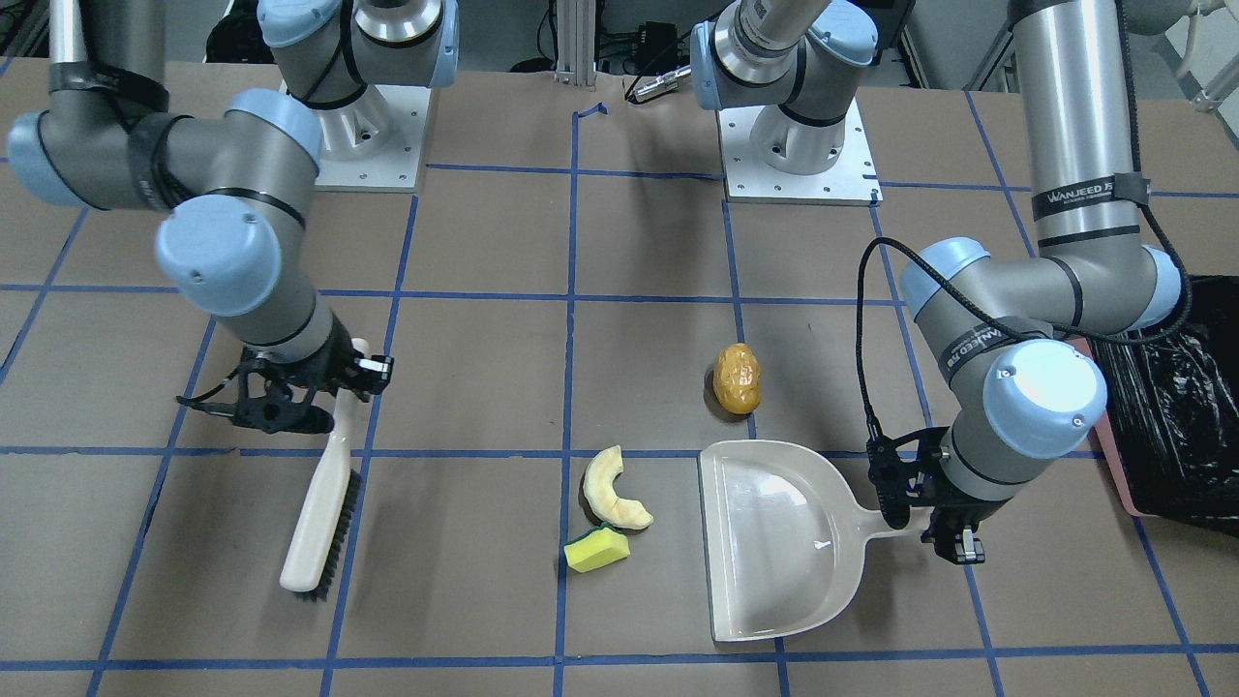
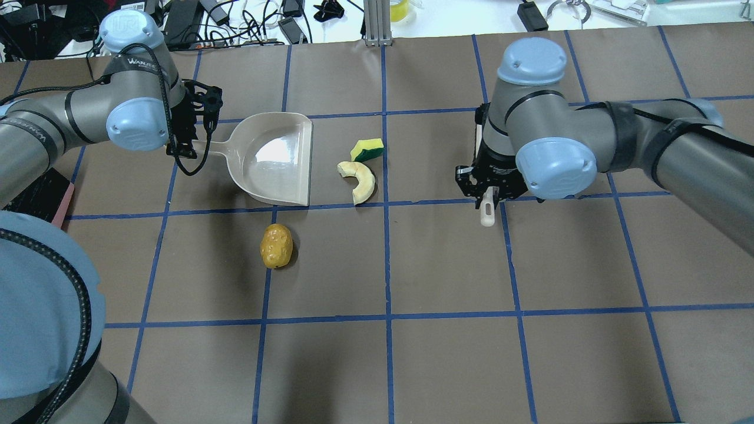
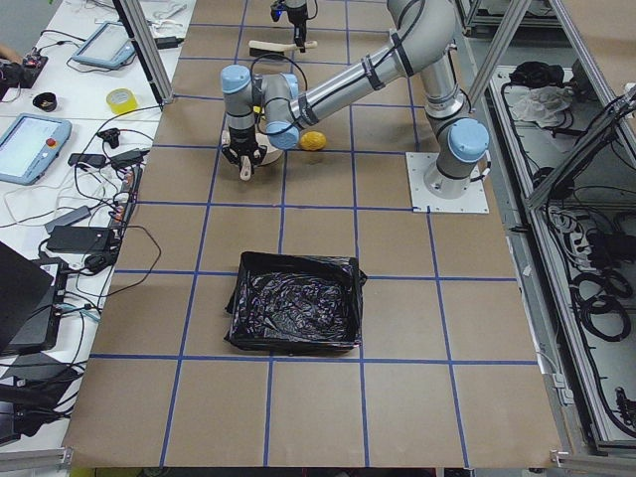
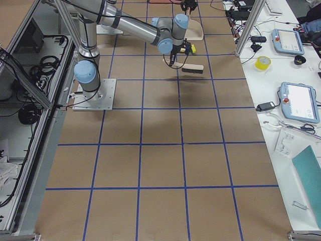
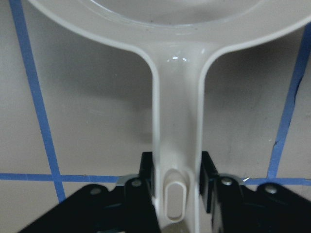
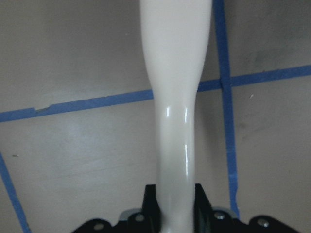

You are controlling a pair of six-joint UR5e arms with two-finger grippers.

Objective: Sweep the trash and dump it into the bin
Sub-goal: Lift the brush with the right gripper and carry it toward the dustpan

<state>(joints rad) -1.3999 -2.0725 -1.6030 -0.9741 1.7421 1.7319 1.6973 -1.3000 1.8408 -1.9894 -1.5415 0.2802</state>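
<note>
So, the left gripper [image 5: 177, 187] is clamped on the end of the dustpan [image 1: 774, 542] handle, with a finger pressed to each side. Its wrist view shows only the handle and the back curve of the pan; the rest is cut off. The right gripper [image 6: 175, 213] is squeezed onto the brush [image 1: 319, 513] handle the same way. Its fingers barely poke in at the bottom edge of that wrist view, and the bristles are out of shot.

All the trash is on the worktop [image 1: 484, 242], none of it in the pan. The cream crescent slice [image 1: 612, 489] and the yellow-green sponge block [image 1: 595, 549] touch each other, just beside the pan's open edge. The lumpy orange-yellow piece [image 1: 737, 378] sits alone near the pan's corner on the robot's side.

The bin [image 3: 296, 316] is well apart, down at the robot's left end. The front view chops it off at the edge, and overhead only a pink sliver shows. From overhead the brush is almost entirely hidden under the right arm, with only the handle tip poking out. I can't tell whether the bristles touch the worktop.
</note>
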